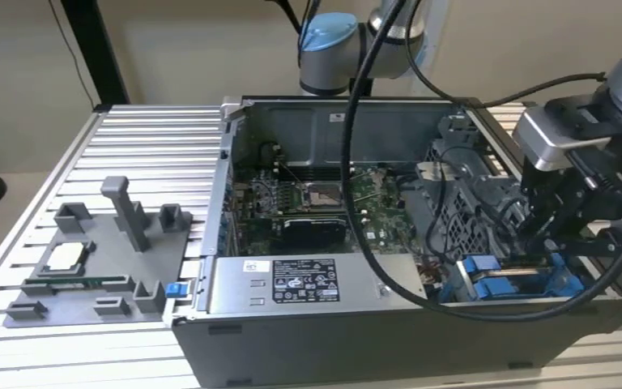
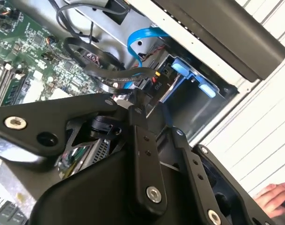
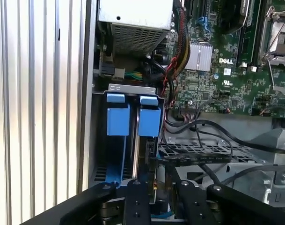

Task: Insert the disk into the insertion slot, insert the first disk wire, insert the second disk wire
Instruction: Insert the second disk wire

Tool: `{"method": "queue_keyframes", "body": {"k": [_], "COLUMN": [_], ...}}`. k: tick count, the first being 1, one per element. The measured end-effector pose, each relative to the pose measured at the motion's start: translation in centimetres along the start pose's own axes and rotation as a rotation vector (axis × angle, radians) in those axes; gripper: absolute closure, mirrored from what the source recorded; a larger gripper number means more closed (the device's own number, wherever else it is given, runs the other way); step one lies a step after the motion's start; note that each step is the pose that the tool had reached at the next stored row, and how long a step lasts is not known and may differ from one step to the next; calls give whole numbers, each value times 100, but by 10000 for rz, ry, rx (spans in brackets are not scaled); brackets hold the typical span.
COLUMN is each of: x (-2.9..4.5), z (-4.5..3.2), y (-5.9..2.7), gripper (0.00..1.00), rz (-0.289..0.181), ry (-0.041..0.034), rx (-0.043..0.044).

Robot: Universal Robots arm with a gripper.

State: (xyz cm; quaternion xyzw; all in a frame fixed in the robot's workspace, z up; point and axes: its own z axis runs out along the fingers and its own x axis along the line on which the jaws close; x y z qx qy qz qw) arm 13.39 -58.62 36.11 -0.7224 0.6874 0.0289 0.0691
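The silver-grey jointed arm (image 1: 387,24) carries a pale blue cap (image 1: 327,32), with black cables (image 1: 359,162) looping down. The matte black gripper (image 2: 147,154) shows flat linkage bars fastened with shiny round screws.

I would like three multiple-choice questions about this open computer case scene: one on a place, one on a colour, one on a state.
1. Where is the gripper in the exterior view?
A. Over the grey tray
B. Inside the computer case, at the exterior view's right
C. Above the power supply

2. What colour are the plastic tabs of the insertion slot?
A. Red
B. Yellow
C. Blue

3. What is the state of the computer case?
A. Open, motherboard exposed
B. Closed with a panel
C. Lying upside down

Answers:
1 B, the arm reaches down by the blue rails.
2 C, both tabs are bright blue.
3 A, the motherboard is visible inside.
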Motion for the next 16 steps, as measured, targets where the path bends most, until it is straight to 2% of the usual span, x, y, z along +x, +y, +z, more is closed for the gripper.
{"method": "queue_keyframes", "body": {"k": [8,10,16], "x": [-48,-51,-52], "z": [-342,-372,-374], "y": [-21,-23,-23], "gripper": [0,0,0], "rz": [2,2,1], "ry": [-1,0,2], "rx": [-15,-15,-16]}}
